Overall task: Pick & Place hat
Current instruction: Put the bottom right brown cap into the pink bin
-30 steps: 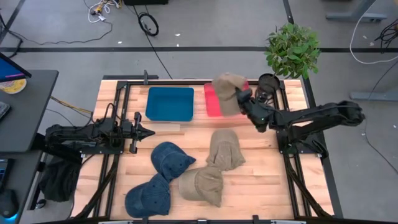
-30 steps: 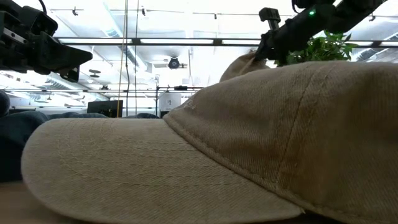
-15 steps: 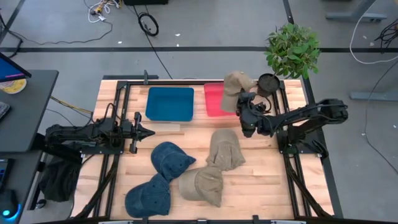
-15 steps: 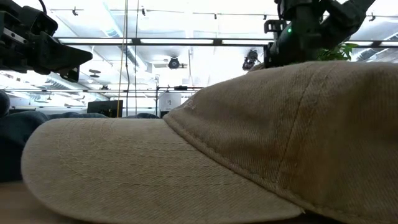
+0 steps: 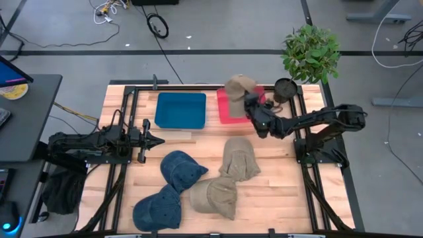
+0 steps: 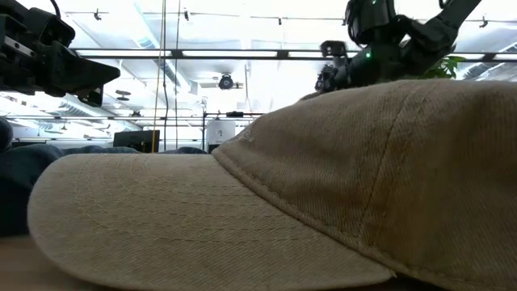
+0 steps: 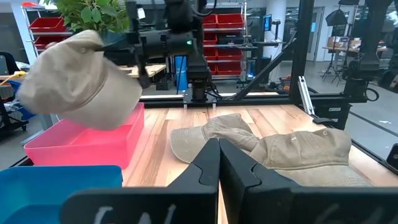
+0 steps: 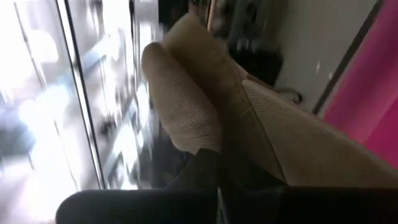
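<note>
High view shows the right gripper (image 5: pixel 250 100) clamped on a tan hat (image 5: pixel 238 86), holding it in the air over the pink bin (image 5: pixel 228 112) at the far side of the table (image 5: pixel 277 192), just right of the blue bin (image 5: pixel 180 110). The left gripper (image 5: pixel 157 139) waits at the left, its fingers pressed together on nothing. Nearer lie two more tan hats (image 5: pixel 238 158) and two blue hats (image 5: pixel 182 170), well apart from the bins; a potted plant (image 5: pixel 309 53) stands at the far right corner
</note>
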`<state>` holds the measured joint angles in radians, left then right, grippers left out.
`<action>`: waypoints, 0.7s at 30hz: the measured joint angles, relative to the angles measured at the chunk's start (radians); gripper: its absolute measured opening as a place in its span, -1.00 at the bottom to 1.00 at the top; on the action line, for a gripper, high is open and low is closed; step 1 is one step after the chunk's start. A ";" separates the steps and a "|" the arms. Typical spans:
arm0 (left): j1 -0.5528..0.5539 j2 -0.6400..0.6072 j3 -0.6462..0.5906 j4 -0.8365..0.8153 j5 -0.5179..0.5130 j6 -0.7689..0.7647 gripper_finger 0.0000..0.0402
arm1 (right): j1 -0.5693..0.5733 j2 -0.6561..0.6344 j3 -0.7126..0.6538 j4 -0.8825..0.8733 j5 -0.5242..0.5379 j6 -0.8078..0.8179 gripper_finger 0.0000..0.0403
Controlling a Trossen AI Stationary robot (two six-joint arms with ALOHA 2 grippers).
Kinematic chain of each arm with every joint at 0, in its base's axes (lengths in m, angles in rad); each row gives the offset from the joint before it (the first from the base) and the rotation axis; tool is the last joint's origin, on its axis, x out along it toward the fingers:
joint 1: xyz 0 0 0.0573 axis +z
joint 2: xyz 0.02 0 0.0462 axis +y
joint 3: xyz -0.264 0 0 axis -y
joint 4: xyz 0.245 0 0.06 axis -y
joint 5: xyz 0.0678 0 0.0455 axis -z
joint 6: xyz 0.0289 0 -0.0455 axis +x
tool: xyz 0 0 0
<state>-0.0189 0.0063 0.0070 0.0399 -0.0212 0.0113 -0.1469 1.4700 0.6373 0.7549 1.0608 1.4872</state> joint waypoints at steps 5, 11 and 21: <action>0.000 0.000 0.000 0.000 0.000 0.000 -0.99 | -0.091 0.000 0.000 0.011 -0.236 -0.137 -1.00; 0.000 0.000 0.000 0.000 0.000 0.000 -0.99 | -0.155 -0.001 0.000 -0.078 -0.293 -0.112 -1.00; 0.000 0.000 0.000 0.000 0.000 0.000 -0.99 | -0.255 -0.001 -0.001 -0.283 -0.459 -0.134 -1.00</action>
<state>-0.0190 0.0063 0.0070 0.0399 -0.0213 0.0113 -0.4022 1.4693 0.6365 0.4724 0.6019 1.3533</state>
